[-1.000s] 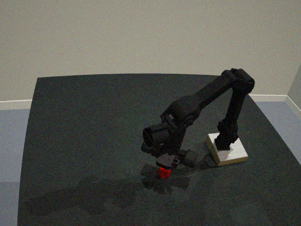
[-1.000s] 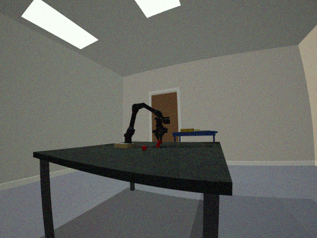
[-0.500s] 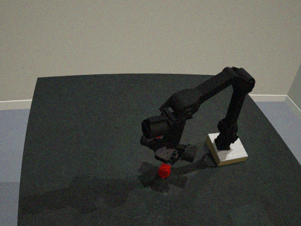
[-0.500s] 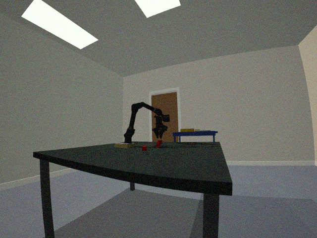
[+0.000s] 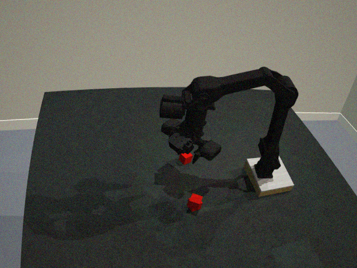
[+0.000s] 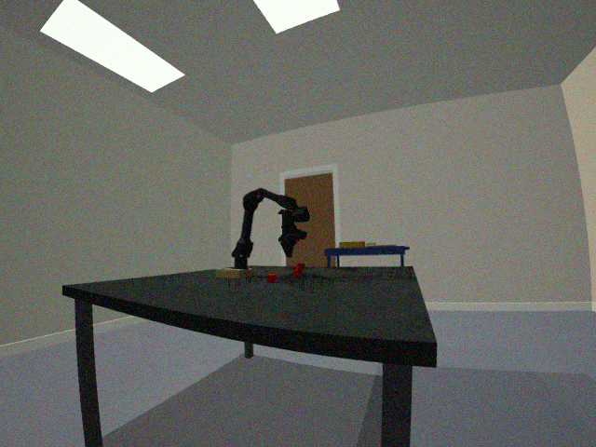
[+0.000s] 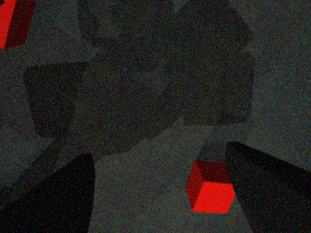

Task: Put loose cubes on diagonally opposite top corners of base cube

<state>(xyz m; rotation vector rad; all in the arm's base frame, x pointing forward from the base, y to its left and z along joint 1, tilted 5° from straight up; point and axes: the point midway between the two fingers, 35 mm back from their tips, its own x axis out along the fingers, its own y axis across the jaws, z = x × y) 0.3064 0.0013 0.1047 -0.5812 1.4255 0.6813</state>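
Two red cubes: near one [image 5: 194, 202] stacked on dark base, far one [image 5: 185, 158] on table. Gripper [image 5: 192, 158] open, empty, raised; next descend and grasp far cube.

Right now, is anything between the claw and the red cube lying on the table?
Nothing visible does. The claw is open, holds nothing and hangs above the table. The low red cube sits apart from the raised red cube.

Two cubes [image 5: 194, 201] [image 5: 185, 158] on table [image 5: 86, 144], well apart.
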